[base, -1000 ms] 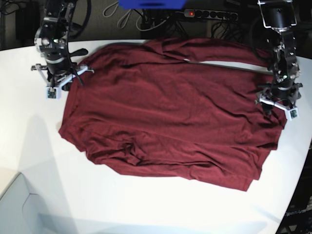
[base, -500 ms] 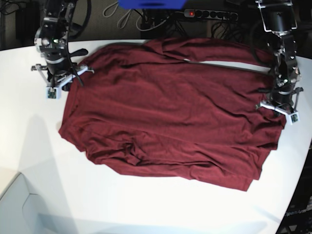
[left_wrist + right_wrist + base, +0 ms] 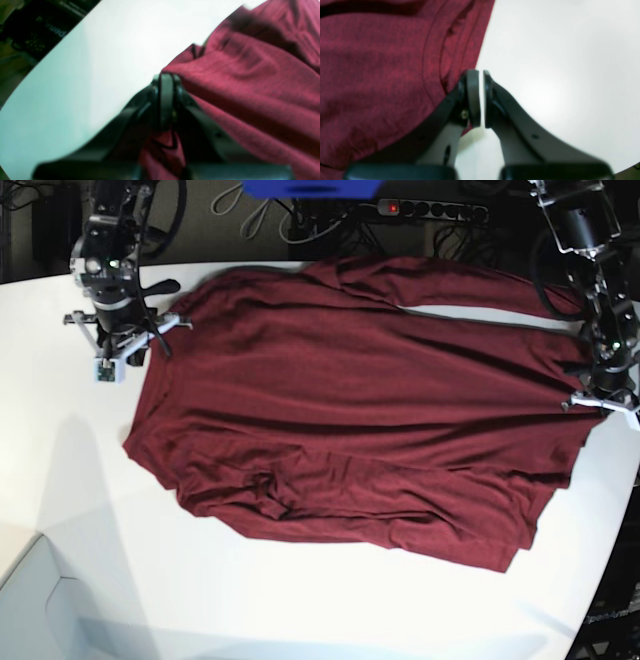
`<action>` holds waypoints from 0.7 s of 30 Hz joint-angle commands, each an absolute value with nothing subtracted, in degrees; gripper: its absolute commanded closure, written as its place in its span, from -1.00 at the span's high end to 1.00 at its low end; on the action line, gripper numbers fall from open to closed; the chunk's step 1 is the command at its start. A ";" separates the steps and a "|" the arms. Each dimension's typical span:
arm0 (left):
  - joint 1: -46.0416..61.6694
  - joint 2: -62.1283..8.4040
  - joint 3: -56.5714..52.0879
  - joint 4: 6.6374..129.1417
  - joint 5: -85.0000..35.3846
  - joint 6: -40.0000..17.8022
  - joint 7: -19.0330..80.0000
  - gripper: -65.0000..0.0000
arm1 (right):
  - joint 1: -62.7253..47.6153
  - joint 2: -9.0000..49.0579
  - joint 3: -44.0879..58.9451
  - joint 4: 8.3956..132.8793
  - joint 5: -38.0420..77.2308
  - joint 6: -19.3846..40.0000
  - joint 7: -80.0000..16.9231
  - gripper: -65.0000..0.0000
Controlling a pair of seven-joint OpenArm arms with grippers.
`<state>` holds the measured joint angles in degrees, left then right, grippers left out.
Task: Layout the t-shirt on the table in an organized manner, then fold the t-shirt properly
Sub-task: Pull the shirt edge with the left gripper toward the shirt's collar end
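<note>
The t-shirt lies lengthwise between the arms; left gripper clenched on its edge; right gripper closed, empty, just beside the opposite edge.

- We see a robotics lab: two arms mounted at a white counter.
- Behind the counter, a power strip and loose cables.

Dark floor behind the far edge, w/ a black power strip, red switch lit, tangled cables nearby, a blue object up top.
</note>
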<state>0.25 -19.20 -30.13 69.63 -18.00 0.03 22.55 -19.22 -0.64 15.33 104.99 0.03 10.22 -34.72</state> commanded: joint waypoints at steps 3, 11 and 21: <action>-0.75 -20.44 -30.37 70.55 -17.71 0.22 21.14 -0.98 | -18.95 -0.22 15.43 105.80 0.31 10.24 -33.63 -0.95; -0.48 -20.09 -30.46 68.88 -17.89 0.22 21.14 -0.43 | -18.95 -0.13 15.08 105.80 0.22 10.24 -33.89 -0.94; -0.22 -20.09 -31.08 69.32 -17.98 0.22 21.14 0.02 | -18.42 0.92 15.16 105.80 0.13 10.24 -33.89 -0.95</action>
